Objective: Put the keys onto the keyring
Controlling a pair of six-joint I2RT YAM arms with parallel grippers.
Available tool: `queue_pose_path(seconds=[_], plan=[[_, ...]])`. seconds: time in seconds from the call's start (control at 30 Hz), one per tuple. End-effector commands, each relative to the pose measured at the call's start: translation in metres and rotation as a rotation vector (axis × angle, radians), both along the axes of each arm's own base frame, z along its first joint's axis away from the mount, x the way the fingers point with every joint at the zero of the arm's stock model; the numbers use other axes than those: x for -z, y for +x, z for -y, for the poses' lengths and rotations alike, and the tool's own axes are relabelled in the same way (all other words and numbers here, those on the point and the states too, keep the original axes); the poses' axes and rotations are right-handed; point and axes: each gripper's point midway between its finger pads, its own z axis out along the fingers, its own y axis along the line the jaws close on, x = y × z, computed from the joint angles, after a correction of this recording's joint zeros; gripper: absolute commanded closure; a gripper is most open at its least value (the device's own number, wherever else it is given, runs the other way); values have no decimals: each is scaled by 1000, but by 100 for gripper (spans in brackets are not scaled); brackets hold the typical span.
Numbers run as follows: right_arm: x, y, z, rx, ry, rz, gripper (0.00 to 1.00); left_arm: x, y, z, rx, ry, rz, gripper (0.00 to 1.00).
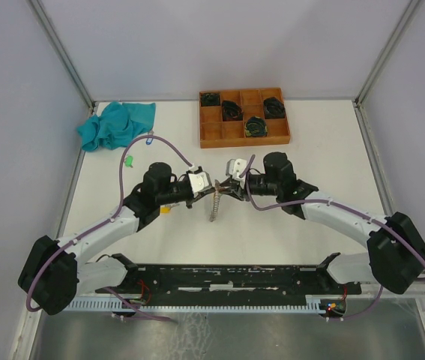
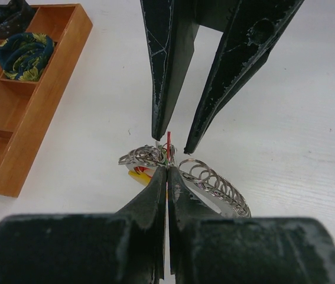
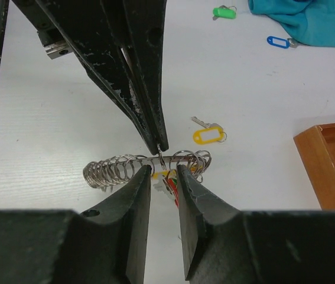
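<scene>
Wht table [image 1: 309, 172]: L fingers [image 2: 148, 198] pinch keyring [image 2: 214, 182].

your keyring [image 3: 117, 168] is a string of linked silver split rings, hanging in the air above the middle of the table [image 3: 49, 118]. a yellow tag [image 3: 162, 175] shows right against it; whether it's threaded on, you can't tell. the yellow-tagged key [image 3: 207, 135] lies flat on the table, unattached. the green-tagged key [image 3: 225, 11] and blue-tagged key [image 3: 278, 41] lie well apart, near the teal cloth [image 3: 297, 21].
</scene>
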Motion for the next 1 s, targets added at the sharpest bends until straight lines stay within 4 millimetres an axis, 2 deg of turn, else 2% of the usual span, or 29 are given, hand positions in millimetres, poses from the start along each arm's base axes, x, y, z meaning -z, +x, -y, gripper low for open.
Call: queue_pose_path(seconds=[0.0,0.57,0.67,0.8,0.87,0.97], plan=[[-17,7,-8,6,80,35,69,-28,1,8,16,-84,57,97],[-4,14,-10,30,73,18,80,-28,0,9,19,-91,52,97],[-6,14,-11,24,74,17,84,-29,-1,10,25,-96,50,97],[-4,14,-10,23,59,12,95,-29,0,9,19,-98,51,97],[-3,13,-7,15,43,9,99,-31,2,7,1,-102,56,95],[-5,14,3,8,7,20,99,-39,3,2,-29,-113,82,83]])
